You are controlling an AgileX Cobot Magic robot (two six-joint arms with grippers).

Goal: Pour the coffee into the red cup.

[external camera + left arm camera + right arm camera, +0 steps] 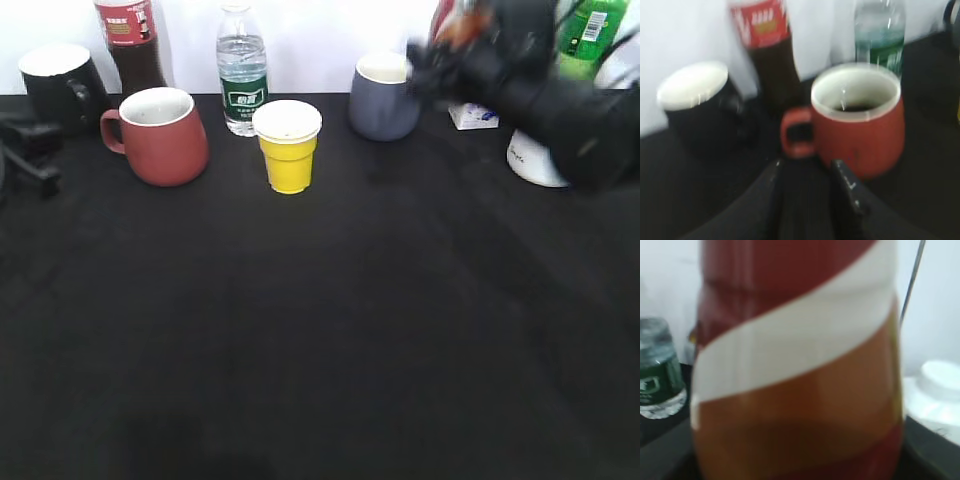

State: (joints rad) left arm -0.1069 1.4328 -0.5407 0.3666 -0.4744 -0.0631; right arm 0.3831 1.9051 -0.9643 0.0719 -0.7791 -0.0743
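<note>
Two arms are on show, and they are doing quite different things. Over at the far right, the right gripper [450, 45] is a dark blur among the bottles at the back, and its own camera is filled by the coffee bottle [795, 370], orange-brown with a white swirl, right up against the lens; I cannot make out the fingers there, but they have closed on it. The left gripper [812, 192] hangs above the black table [330, 330] with its two fingers spread and nothing between them, and the red cup [857, 117] stands just ahead of its tips, handle turned toward them, with a little dark liquid showing at the bottom of the white inside. Beyond the cup from that gripper are a cola bottle [772, 55] and a water bottle [879, 35], with a black mug [702, 107] off to one side. My guess is the step in hand is around the handling of the bottle at the back row, either fetching or returning it. Any next pour would need the bottle carried well across, past the yellow cup [288, 145], and tipped over the red cup's rim.
</note>
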